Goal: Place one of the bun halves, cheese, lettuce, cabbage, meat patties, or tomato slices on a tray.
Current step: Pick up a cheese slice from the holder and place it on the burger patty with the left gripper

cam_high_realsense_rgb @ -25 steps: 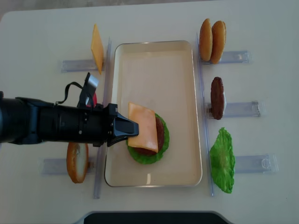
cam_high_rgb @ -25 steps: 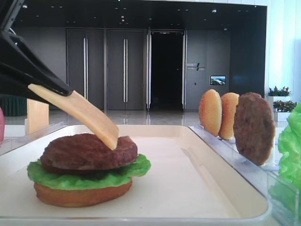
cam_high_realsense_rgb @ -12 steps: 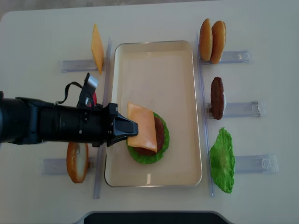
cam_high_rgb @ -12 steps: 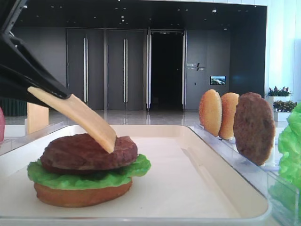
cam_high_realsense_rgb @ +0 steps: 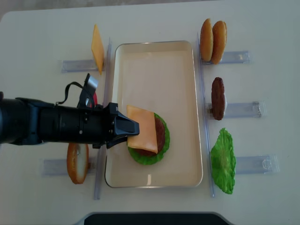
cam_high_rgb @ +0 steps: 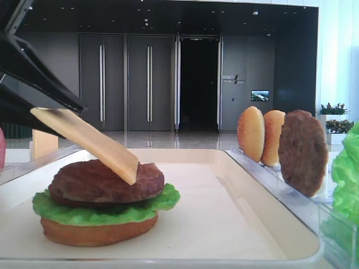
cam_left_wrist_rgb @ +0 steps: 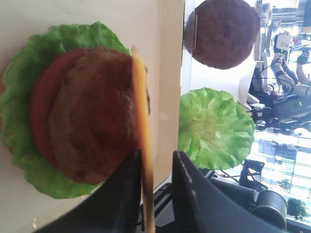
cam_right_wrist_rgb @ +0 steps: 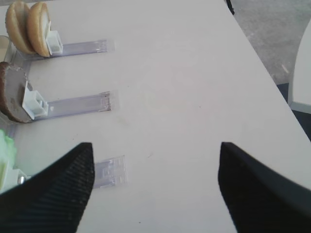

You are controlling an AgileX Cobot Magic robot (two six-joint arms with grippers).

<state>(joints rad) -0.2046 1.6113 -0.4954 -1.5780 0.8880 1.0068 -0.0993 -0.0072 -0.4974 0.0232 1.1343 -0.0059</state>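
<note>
Pale yellow-orange square cheese slice [cam_high_realsense_rgb: 142, 128] has sagged lower onto the round dark brown patty [cam_high_rgb: 106, 180], tray [cam_high_realsense_rgb: 154, 176] 6 o'clock; black left gripper [cam_high_realsense_rgb: 123, 132] jaws now parting w/ the slice edge between. Release underway; right gripper [cam_right_wrist_rgb: 155, 184] apart.

The left arm [cam_high_realsense_rgb: 51, 125] lies level, reaching in from the left edge toward the middle. Its gripper [cam_high_realsense_rgb: 132, 128] points right, jaws slightly parted with a thin slice's edge between them, seemingly loose. The right gripper [cam_right_wrist_rgb: 153, 187] hangs well off to the right, fingers spread wide, holding nothing.
</note>
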